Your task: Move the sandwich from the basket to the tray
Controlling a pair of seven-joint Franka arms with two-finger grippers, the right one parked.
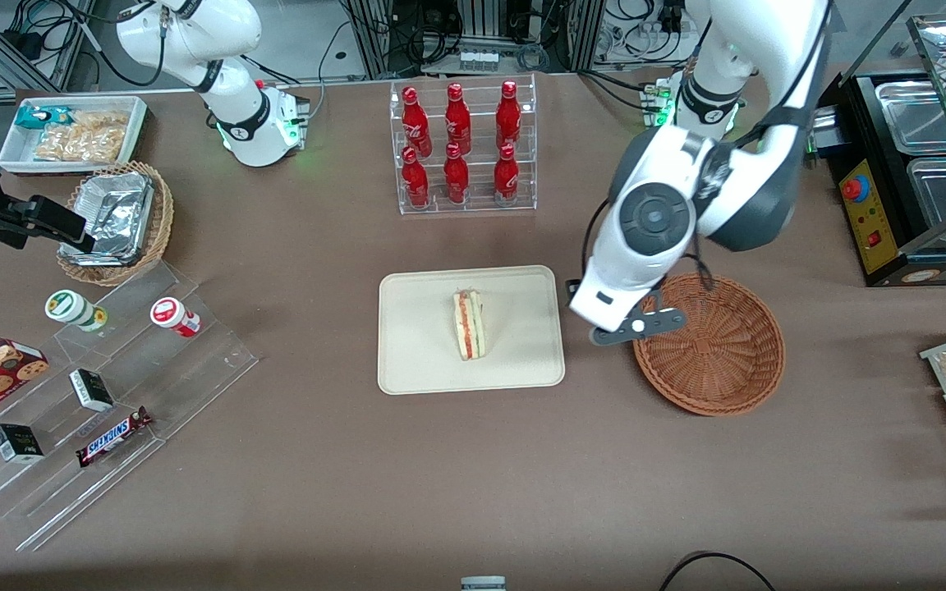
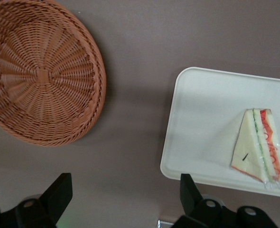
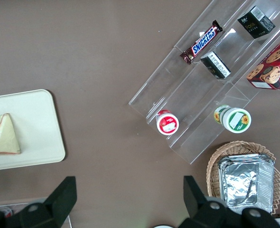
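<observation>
Front view: the sandwich (image 1: pixel 470 323) lies on the tray (image 1: pixel 415 361), its long axis running toward and away from the camera. The gripper (image 1: pixel 636 327) hangs over the gap between tray and basket (image 1: pixel 727 369), so the sandwich lies sideways from it, toward the parked arm's end. The arm hides part of the basket's rim.

Left wrist view: the fingers (image 2: pixel 58 192) stand wide apart, holding nothing. The basket (image 2: pixel 40 76) is empty; the tray (image 2: pixel 197 137) is cut off.

Right wrist view: sandwich (image 3: pixel 3 135) on tray (image 3: pixel 45 137).

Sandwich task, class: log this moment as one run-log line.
sandwich: on tray | basket: empty | gripper: open, holding nothing, above table between basket and tray
</observation>
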